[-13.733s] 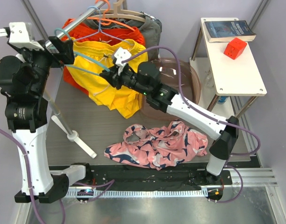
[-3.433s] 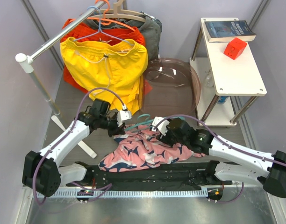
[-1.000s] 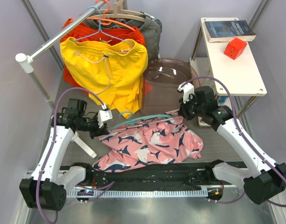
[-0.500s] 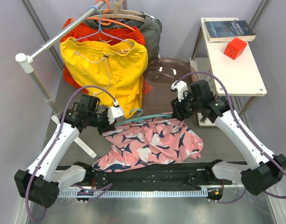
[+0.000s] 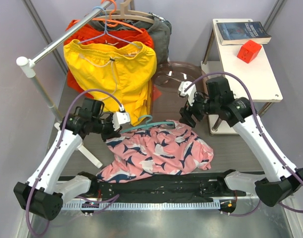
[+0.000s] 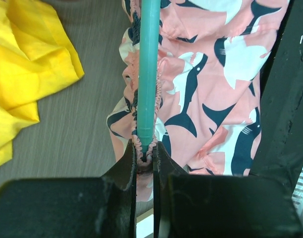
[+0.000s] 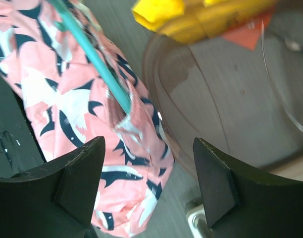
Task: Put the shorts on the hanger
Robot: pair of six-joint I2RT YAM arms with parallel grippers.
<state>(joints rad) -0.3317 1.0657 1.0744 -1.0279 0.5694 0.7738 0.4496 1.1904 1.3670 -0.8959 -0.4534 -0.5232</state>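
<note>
The pink shark-print shorts (image 5: pixel 156 151) hang from the teal hanger (image 5: pixel 151 124) low over the table, their lower part resting on it. My left gripper (image 5: pixel 117 130) is shut on the hanger's left end, with the gathered waistband pinched in as well. In the left wrist view the hanger (image 6: pixel 148 69) runs straight out of my left gripper (image 6: pixel 144 158) along the shorts (image 6: pixel 216 74). My right gripper (image 5: pixel 187 116) stands open just beyond the right end, holding nothing. In the right wrist view the hanger (image 7: pixel 94 59) and shorts (image 7: pixel 67 109) lie past my right gripper (image 7: pixel 147 148).
Yellow shorts (image 5: pixel 114 69) and orange clothes hang from the rail (image 5: pixel 57 42) at the back left. A clear plastic bowl (image 5: pixel 183 84) sits behind the right gripper, and also shows in the right wrist view (image 7: pixel 216 99). A white side table (image 5: pixel 245 64) holds a book and a red cube.
My right gripper has opened, let go of the hanger's right end and drawn back a little. The shorts' right side has sagged. The left gripper keeps its grip.
</note>
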